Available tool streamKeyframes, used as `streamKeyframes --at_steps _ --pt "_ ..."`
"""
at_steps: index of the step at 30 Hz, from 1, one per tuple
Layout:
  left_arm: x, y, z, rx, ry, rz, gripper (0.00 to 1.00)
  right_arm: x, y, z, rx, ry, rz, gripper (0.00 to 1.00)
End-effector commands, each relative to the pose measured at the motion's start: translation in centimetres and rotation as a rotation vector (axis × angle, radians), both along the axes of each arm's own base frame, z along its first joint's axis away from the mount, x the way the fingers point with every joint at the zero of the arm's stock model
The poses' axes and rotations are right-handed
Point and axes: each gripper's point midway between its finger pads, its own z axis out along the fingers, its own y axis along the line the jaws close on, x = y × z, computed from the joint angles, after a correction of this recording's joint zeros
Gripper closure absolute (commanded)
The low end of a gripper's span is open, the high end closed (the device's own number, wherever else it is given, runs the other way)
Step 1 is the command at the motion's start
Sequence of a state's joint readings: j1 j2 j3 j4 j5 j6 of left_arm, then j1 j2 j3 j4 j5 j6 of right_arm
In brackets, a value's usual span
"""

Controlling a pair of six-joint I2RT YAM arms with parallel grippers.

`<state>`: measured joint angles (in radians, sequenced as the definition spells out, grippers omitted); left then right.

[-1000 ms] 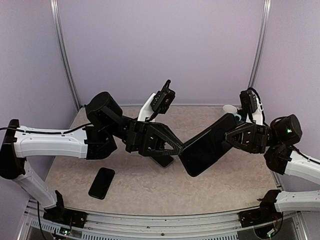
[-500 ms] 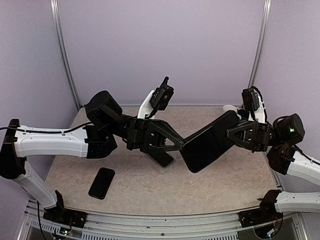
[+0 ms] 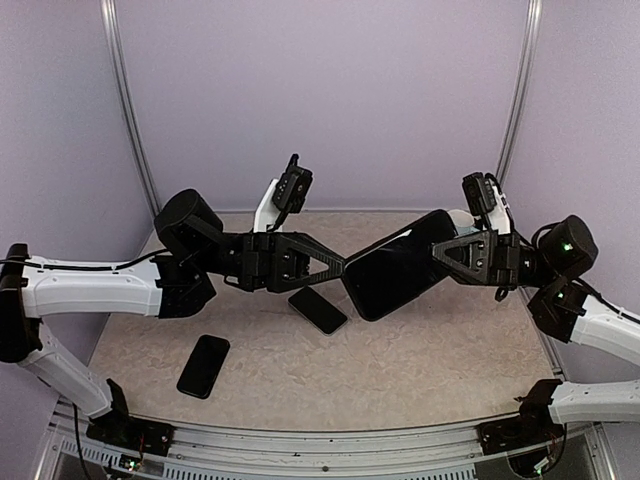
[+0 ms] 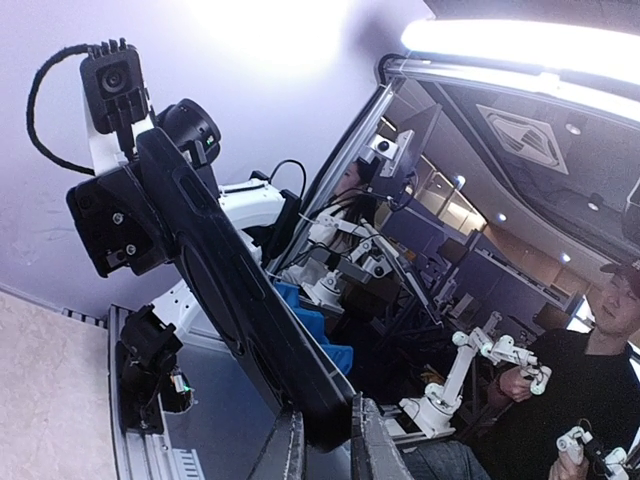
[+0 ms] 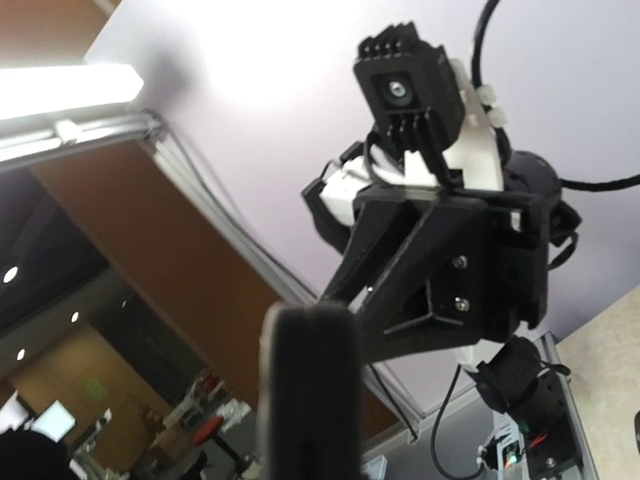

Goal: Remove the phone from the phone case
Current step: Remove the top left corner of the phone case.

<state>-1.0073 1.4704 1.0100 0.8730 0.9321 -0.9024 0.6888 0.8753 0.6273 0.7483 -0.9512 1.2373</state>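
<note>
Left gripper sits at the bottom edge of its own wrist view, its two fingers drawn in narrow on the lower corner of the phone case, one on each face. From there the dark slab rises on a slant toward the upper left of that frame, showing its long side edge. At its far end the right gripper is clamped onto the opposite short end, with the right wrist's camera above it.

From the right wrist, the case fills the lower middle of the frame as a blurred dark edge, and the left gripper's black body and camera stand just beyond it.

In the top view, a dark handset lies flat at the lower left of the table, nearest the arm bases. A second dark handset lies farther in, just below the left gripper and apart from it. Above the table, at the frame's centre, the case hangs between the two grippers, tilted up to the right. The glossy face of the phone is turned to the camera, and I cannot tell phone from case at the rim. A small white object shows at the table's back edge, behind the right gripper.
</note>
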Motion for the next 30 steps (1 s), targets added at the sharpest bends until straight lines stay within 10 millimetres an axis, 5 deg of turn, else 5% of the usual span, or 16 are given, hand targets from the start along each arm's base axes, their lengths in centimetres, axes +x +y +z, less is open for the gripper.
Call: streamKeyframes --at_steps 1,22,30 --pt "5.8 -1.3 -3.2 0.051 0.058 0.241 0.98 0.1 -0.1 2.6 0.048 0.047 -0.011 1.0" --pt "8.7 -0.6 -6.4 0.071 0.111 0.275 0.97 0.5 -0.2 6.5 0.127 0.047 -0.006 1.0" --pt "11.1 -0.9 -9.6 0.158 0.191 0.338 0.98 0.5 0.2 7.5 0.136 0.034 0.009 1.0"
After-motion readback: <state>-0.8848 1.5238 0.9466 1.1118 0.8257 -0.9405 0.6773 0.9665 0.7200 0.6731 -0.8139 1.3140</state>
